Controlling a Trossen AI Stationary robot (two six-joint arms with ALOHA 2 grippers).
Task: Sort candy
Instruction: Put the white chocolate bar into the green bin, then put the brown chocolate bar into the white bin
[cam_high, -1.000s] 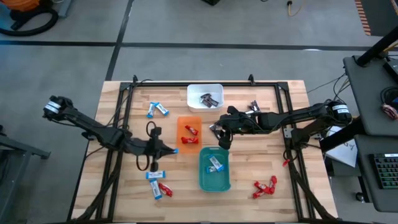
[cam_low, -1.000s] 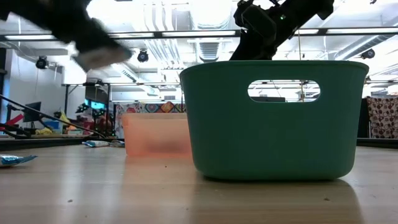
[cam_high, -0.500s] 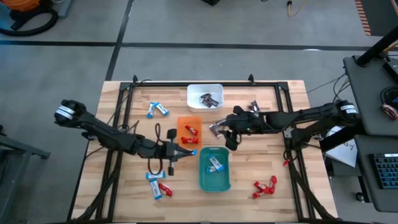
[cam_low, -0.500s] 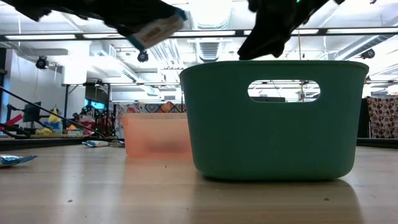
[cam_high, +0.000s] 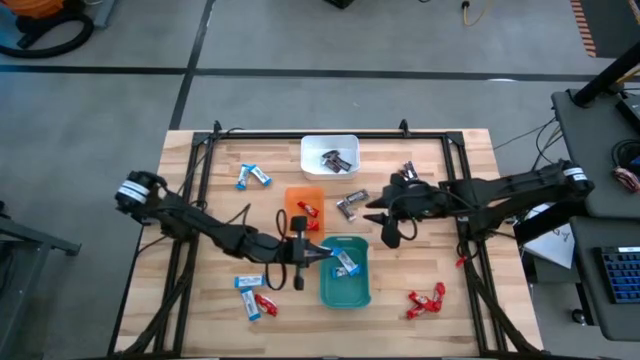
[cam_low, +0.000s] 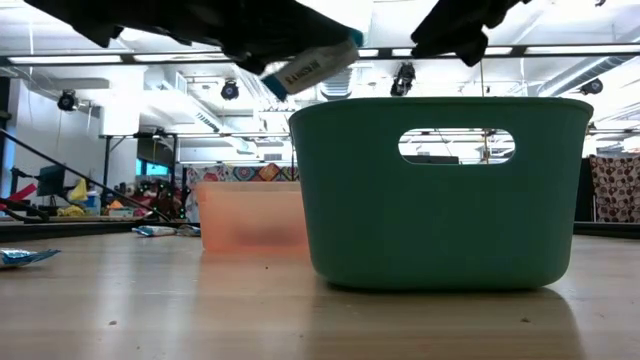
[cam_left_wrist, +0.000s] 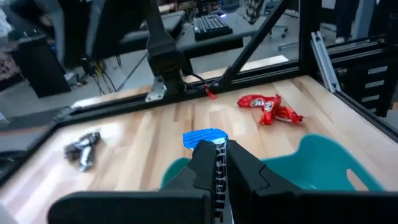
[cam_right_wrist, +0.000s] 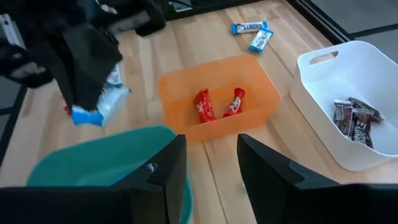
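A blue-and-white candy was pinched endwise in the closed left hand, its long axis tilted, the free end hanging down away from the teal tray. It hung above that tray's near rim. The right hand, fingers parted and holding nothing, hovered over the tabletop beside the trays.
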